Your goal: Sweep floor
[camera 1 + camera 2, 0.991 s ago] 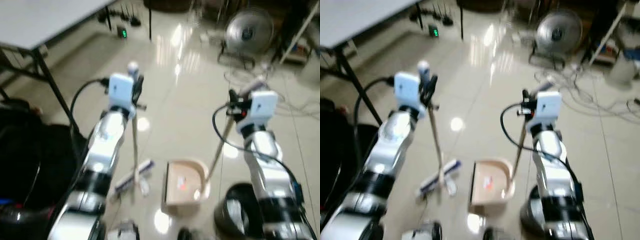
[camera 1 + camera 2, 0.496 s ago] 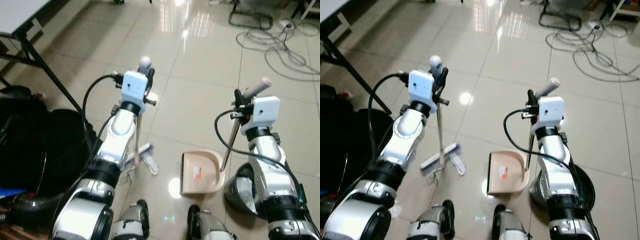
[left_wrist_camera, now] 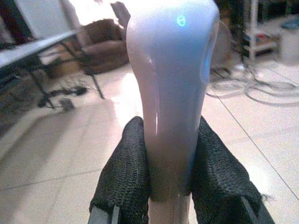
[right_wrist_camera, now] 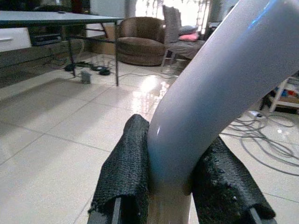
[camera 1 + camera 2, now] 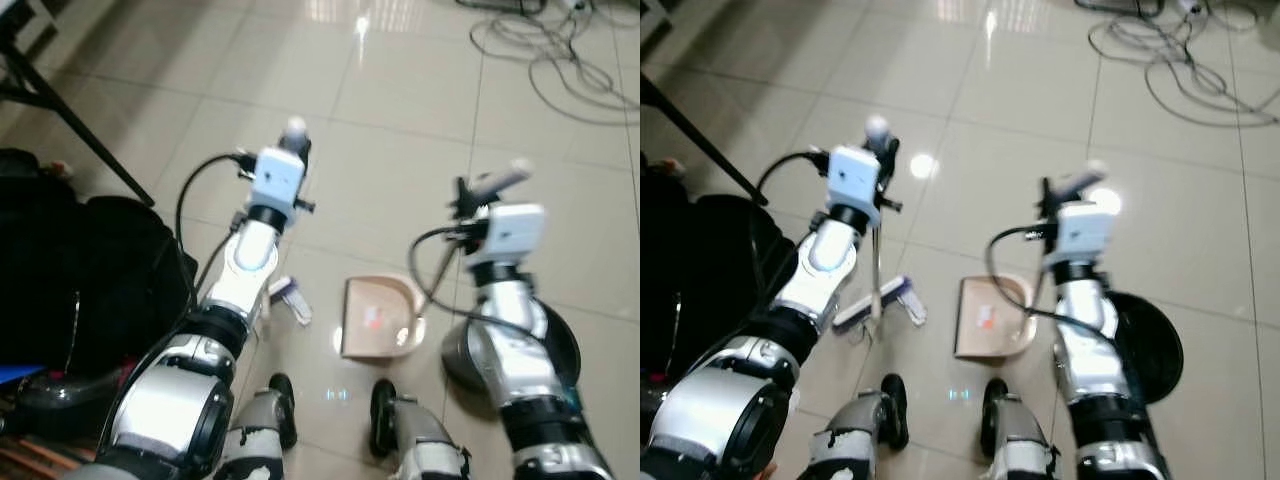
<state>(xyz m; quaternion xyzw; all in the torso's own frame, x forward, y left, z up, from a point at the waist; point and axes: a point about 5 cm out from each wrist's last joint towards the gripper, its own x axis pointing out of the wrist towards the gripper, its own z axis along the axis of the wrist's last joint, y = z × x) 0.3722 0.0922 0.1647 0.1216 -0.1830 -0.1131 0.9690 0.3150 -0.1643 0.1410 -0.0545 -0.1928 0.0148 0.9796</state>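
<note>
A broom stands upright on the tiled floor, with its pale handle [image 5: 877, 128] rising from the blue-white head [image 5: 880, 303]. My left gripper [image 5: 885, 168] is shut on the handle near its top; the black fingers [image 3: 126, 177] press on both sides of the handle [image 3: 170, 93]. To the right a beige dustpan [image 5: 990, 318] rests flat on the floor. My right gripper [image 5: 1045, 200] is shut on the dustpan's long handle just below its grey grip [image 5: 1077, 181], which the wrist view shows clamped [image 4: 210, 102] between the fingers [image 4: 126, 172].
A black bag [image 5: 70, 280] lies at the left beside a dark table leg [image 5: 70, 120]. Loose cables [image 5: 560, 60] curl over the tiles at the far right. A dark round bin [image 5: 1152, 342] sits by my right side. My feet [image 5: 890, 405] are just behind the broom and dustpan.
The whole picture has shifted, so the camera moved; the fan and table top left the picture. Both grippers keep their hold, and the broom head stays left of the dustpan.
</note>
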